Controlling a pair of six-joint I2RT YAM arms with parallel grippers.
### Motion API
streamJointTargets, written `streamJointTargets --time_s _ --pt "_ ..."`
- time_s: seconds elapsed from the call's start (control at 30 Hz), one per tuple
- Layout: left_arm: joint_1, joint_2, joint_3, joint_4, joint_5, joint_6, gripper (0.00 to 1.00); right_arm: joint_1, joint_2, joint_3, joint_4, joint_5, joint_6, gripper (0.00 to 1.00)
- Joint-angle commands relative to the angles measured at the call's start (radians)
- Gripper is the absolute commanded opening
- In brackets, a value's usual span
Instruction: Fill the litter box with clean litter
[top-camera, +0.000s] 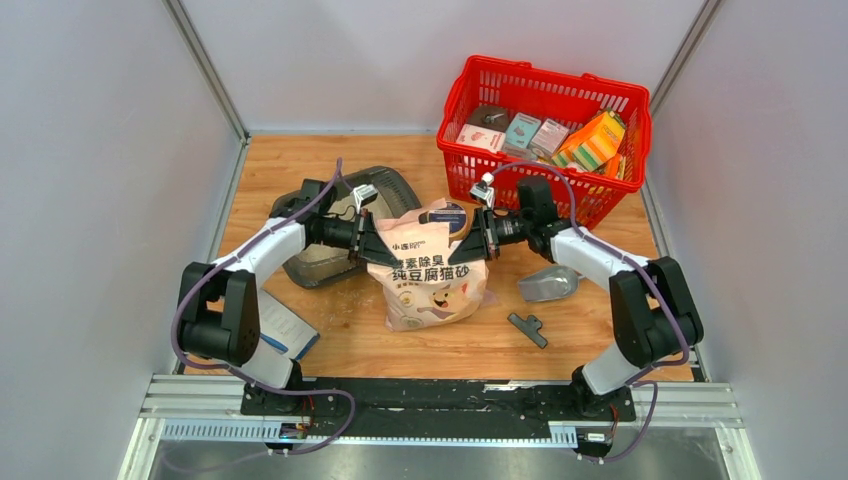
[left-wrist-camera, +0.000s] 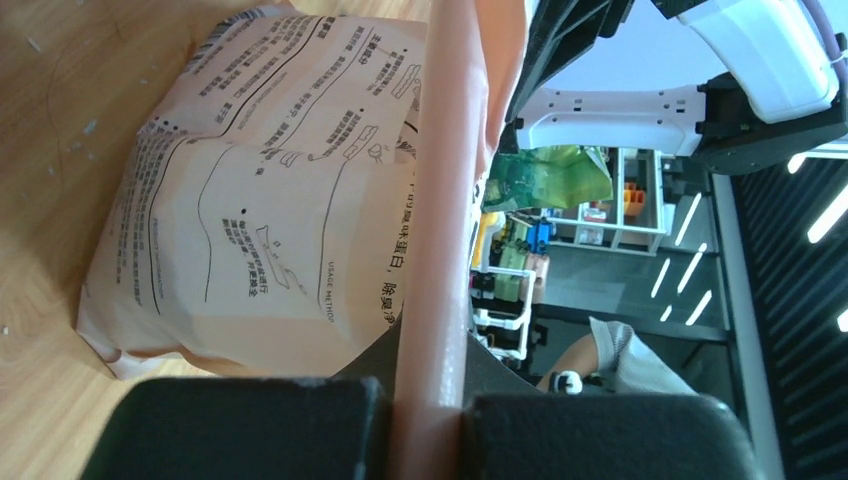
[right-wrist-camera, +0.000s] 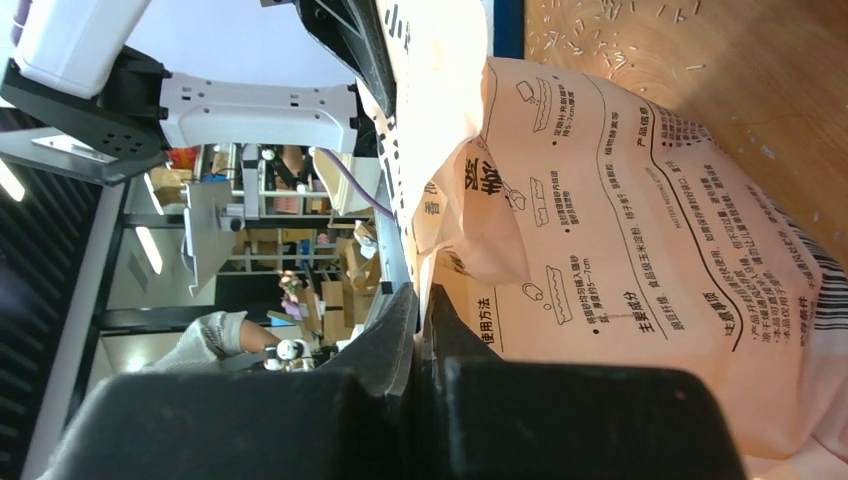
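a: where does the litter box (top-camera: 392, 192) sit?
b: at the far left of the wooden table (top-camera: 600, 345). it is a dark grey tray with a raised rim. the left arm crosses over it and hides much of the basin, so what lies inside cannot be told.

a: and the clean litter?
b: in the printed beige-pink litter bag (top-camera: 430, 285), which stands upright at mid-table, just right of the tray and between the two arms.

a: state of the tools?
b: the left gripper (top-camera: 372, 240) is pinching the bag's top edge from the left and the right gripper (top-camera: 478, 238) from the right. each wrist view shows the fingers pressed together with only the bag's edge between them.

a: what surrounds the bag?
b: a silver scoop (top-camera: 548, 285) lies near the bag's right side, under the right arm. a small dark tool (top-camera: 527, 329) rests nearer the bases. a red basket (top-camera: 545, 72) of boxed goods stands at the far right corner, a small gap from the tray. a blue-and-white flat object (top-camera: 288, 330) lies by the left arm's base. pale bits (right-wrist-camera: 600, 20) are scattered on the wood.
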Motion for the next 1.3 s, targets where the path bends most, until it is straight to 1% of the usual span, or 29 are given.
streamJointTargets --time_s 0.0,0.03,0.1,0.13,0.17,0.2,0.23,0.3,0.33,0.37,0.4,0.43,0.47,0.5,0.53,0.57,0.6,0.63,0.67,0.7,0.73,0.77,0.8,0.83,0.87,0.9,1.03,1.1,1.27 --pt "0.020 -0.028 -0.049 0.093 -0.048 -0.170 0.01 -0.031 0.000 0.024 0.153 -0.089 0.188 0.00" --pt "0.020 -0.032 -0.054 0.116 -0.048 -0.222 0.02 -0.032 0.007 0.036 0.150 -0.092 0.191 0.00" --pt "0.020 -0.039 -0.056 0.112 -0.080 -0.253 0.05 -0.035 0.019 0.042 0.118 -0.085 0.190 0.00" --pt "0.020 -0.039 -0.054 0.105 -0.091 -0.276 0.13 -0.037 0.025 0.047 0.106 -0.085 0.191 0.00" --pt "0.020 -0.045 -0.054 0.098 -0.106 -0.284 0.20 -0.037 0.030 0.051 0.100 -0.086 0.193 0.00" --pt "0.022 -0.053 -0.048 0.074 -0.118 -0.284 0.26 -0.037 0.033 0.052 0.100 -0.089 0.193 0.00" --pt "0.025 -0.064 -0.039 0.048 -0.135 -0.253 0.34 -0.037 0.039 0.055 0.100 -0.092 0.191 0.00" --pt "0.046 -0.100 -0.002 -0.021 -0.177 -0.207 0.39 -0.038 0.048 0.067 0.096 -0.095 0.188 0.00" --pt "0.058 -0.119 0.018 -0.052 -0.200 -0.130 0.43 -0.037 0.054 0.070 0.096 -0.100 0.185 0.00" --pt "0.072 -0.163 0.039 -0.078 -0.253 -0.083 0.44 -0.037 0.056 0.074 0.093 -0.102 0.184 0.00" --pt "0.103 -0.189 0.074 -0.113 -0.278 0.019 0.46 -0.035 0.057 0.076 0.092 -0.102 0.181 0.00" --pt "0.118 -0.215 0.096 -0.138 -0.310 0.085 0.49 -0.034 0.059 0.076 0.092 -0.105 0.182 0.00" --pt "0.129 -0.264 0.118 -0.164 -0.382 0.160 0.50 -0.035 0.059 0.076 0.093 -0.106 0.181 0.00" --pt "0.129 -0.294 0.151 -0.208 -0.419 0.240 0.51 -0.035 0.059 0.076 0.093 -0.106 0.181 0.00" --pt "0.125 -0.321 0.158 -0.215 -0.448 0.416 0.54 -0.037 0.059 0.076 0.093 -0.111 0.181 0.00" --pt "0.121 -0.391 0.150 -0.196 -0.486 0.467 0.54 -0.037 0.060 0.078 0.093 -0.112 0.179 0.00" --pt "0.120 -0.430 0.112 -0.111 -0.494 0.507 0.56 -0.035 0.062 0.078 0.093 -0.114 0.178 0.00" --pt "0.097 -0.465 0.090 -0.062 -0.503 0.584 0.60 -0.037 0.063 0.079 0.092 -0.114 0.179 0.00" --pt "0.077 -0.523 0.072 -0.020 -0.513 0.626 0.61 -0.037 0.066 0.081 0.093 -0.115 0.179 0.00" --pt "0.048 -0.544 0.054 0.020 -0.505 0.738 0.62 -0.035 0.066 0.079 0.093 -0.115 0.178 0.00" --pt "0.019 -0.556 0.055 0.016 -0.490 0.806 0.62 -0.035 0.066 0.078 0.093 -0.115 0.178 0.00" --pt "-0.045 -0.565 0.059 0.000 -0.444 0.872 0.62 -0.035 0.065 0.078 0.093 -0.115 0.176 0.00" --pt "-0.076 -0.562 0.072 -0.036 -0.424 0.990 0.62 -0.035 0.065 0.076 0.090 -0.117 0.176 0.00" --pt "-0.105 -0.555 0.079 -0.062 -0.409 1.049 0.63 -0.035 0.063 0.076 0.089 -0.120 0.173 0.00" --pt "-0.169 -0.532 0.085 -0.089 -0.395 1.107 0.64 -0.037 0.062 0.076 0.090 -0.118 0.170 0.00" --pt "-0.197 -0.515 0.092 -0.124 -0.401 1.193 0.65 -0.035 0.062 0.076 0.087 -0.121 0.168 0.00" --pt "-0.323 -0.421 0.096 -0.149 -0.447 1.362 0.72 -0.035 0.062 0.073 0.089 -0.125 0.165 0.00" --pt "-0.365 -0.360 0.105 -0.143 -0.471 1.429 0.73 -0.037 0.057 0.070 0.086 -0.125 0.164 0.00" --pt "-0.399 -0.259 0.118 -0.086 -0.506 1.431 0.74 -0.035 0.053 0.070 0.070 -0.129 0.148 0.00"
